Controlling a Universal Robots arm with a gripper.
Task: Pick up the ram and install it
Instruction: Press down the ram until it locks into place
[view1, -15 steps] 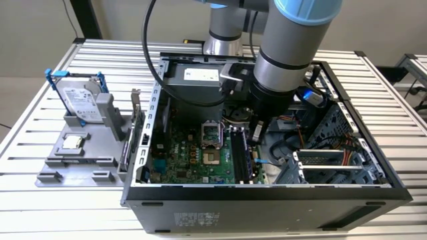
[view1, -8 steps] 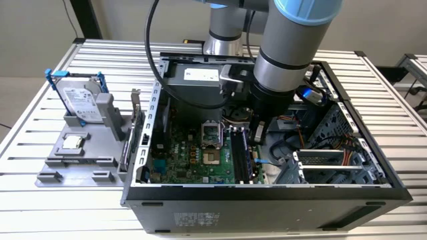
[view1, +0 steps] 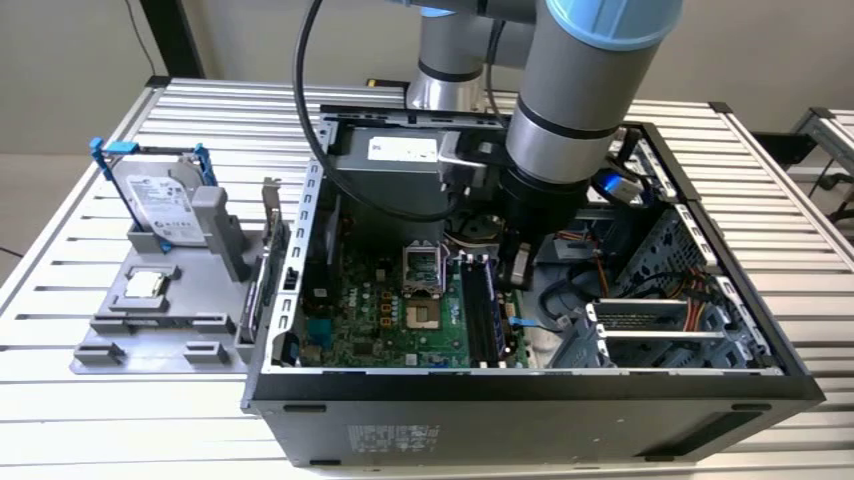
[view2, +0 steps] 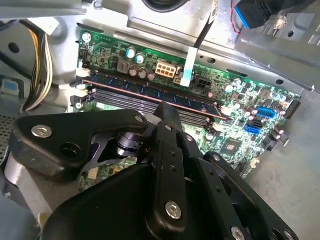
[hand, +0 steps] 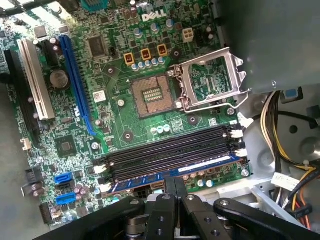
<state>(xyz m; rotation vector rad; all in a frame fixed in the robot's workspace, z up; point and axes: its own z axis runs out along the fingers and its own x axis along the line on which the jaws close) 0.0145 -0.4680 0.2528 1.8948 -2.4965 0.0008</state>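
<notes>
The robot arm reaches down into an open computer case (view1: 534, 385) on a slatted metal table (view1: 80, 420), its gripper (view1: 518, 262) poised over the motherboard's (hand: 120, 125) memory slots. In the first wrist view the ram (hand: 170, 175) lies along the slot nearest the board's edge, directly under the black fingers (hand: 170, 187), which are drawn close together with their tips at the stick's upper edge; whether they pinch it or merely press on it cannot be told. Three black slots (hand: 170, 150) beside the ram stand vacant, making four in all. That view also takes in the one open processor socket (hand: 150, 95) with its load plate (hand: 210, 80) swung back. The second wrist view sees the ram (view2: 150, 92) from the opposite side, a dark blue strip. The exterior view adds a grey fixture (view1: 160, 300) beside the case, carrying one hard drive (view1: 160, 200) in a blue frame and one square processor chip (view1: 143, 287).
</notes>
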